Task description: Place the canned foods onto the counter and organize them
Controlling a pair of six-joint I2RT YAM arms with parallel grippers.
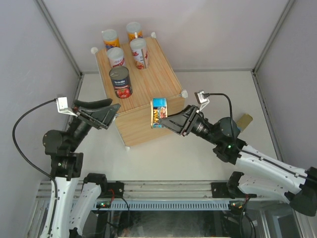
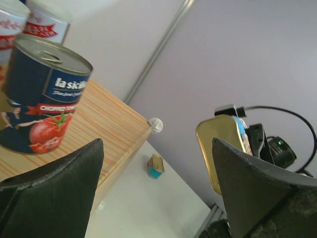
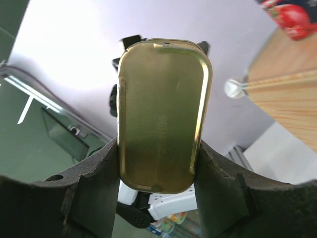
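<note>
Over on the left, the left gripper hovers just off the counter's near left side. Its fingers are spread wide with nothing between them. The dark tomato can stands upright on the counter top just beyond them, touching neither. Four tall cans stand upright at the far end of the top.

Further right, at the counter's near right edge, the right gripper pinches a flat gold-blue tin by its two long sides, one finger on each, low on the tin. The tin stands on end, its long axis up and down. Its gold face is turned toward the left arm, its blue label toward the near side. Whether it touches the counter cannot be told.
</note>
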